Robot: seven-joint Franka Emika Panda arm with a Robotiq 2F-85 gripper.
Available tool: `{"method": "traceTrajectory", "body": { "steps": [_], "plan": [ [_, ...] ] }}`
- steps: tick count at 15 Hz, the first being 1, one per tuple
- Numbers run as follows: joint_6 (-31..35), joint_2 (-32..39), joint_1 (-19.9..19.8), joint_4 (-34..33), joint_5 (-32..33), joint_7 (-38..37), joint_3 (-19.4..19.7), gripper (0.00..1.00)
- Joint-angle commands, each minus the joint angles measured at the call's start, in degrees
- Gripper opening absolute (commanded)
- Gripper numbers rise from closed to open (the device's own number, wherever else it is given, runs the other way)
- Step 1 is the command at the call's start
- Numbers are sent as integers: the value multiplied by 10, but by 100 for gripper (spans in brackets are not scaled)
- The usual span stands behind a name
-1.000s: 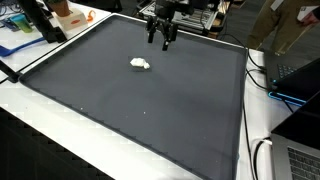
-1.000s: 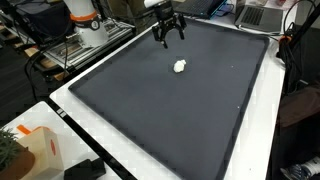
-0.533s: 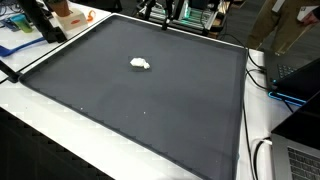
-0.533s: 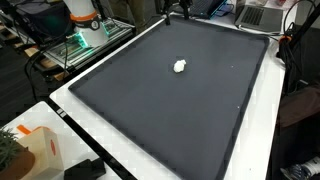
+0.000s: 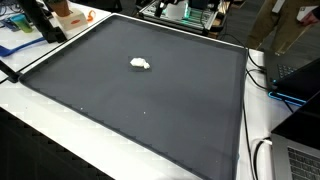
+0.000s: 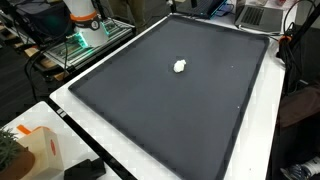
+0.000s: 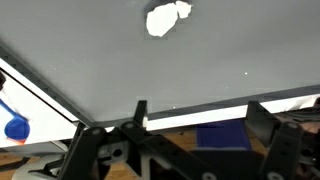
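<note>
Change since a second ago: lifted off from above the far edge of the mat, now almost out of both exterior views; no shift in the lump.
Claw (image 7: pixel 200 118): visible in the wrist view, with just the fingertips at the top edge of the exterior views; released, spread wide, nothing between; fingers (image 7: pixel 140 112) low in the picture, looking down across the mat from beyond its far side.
Near rim (image 6: pixel 110 145): white table border; an orange-and-white box (image 6: pixel 38 148) stands on the separate side table, off the mat and well apart from the lump.
Mat (image 5: pixel 150 110): dark and flat, covers nearly the whole tabletop; likely laid as an even, plain working surface.
Lump (image 5: pixel 140 64): small white crumpled wad; sits alone in the far half of the mat, well in from every edge; same in the exterior view at (image 6: pixel 180 67), and at the top of the wrist view (image 7: pixel 168 18). Loose, touched by nothing.
Open room: bare mat on all sides of the lump; looks free for a descent from above or a sideways sweep.
Side edge: cables (image 5: pixel 262 155) and a laptop (image 5: pixel 305 160) off the mat, near the border; worth avoiding on wide swings.
Far edge: cluttered equipment (image 5: pixel 190 12) just behind the mat; tightest side.
</note>
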State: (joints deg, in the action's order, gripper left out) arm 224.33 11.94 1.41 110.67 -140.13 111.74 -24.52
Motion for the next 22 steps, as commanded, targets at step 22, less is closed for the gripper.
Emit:
{"method": "traceTrajectory", "body": {
  "steps": [22],
  "plan": [
    [-32,59,-177,-49,-43,374,-124,100]
  ]
}}
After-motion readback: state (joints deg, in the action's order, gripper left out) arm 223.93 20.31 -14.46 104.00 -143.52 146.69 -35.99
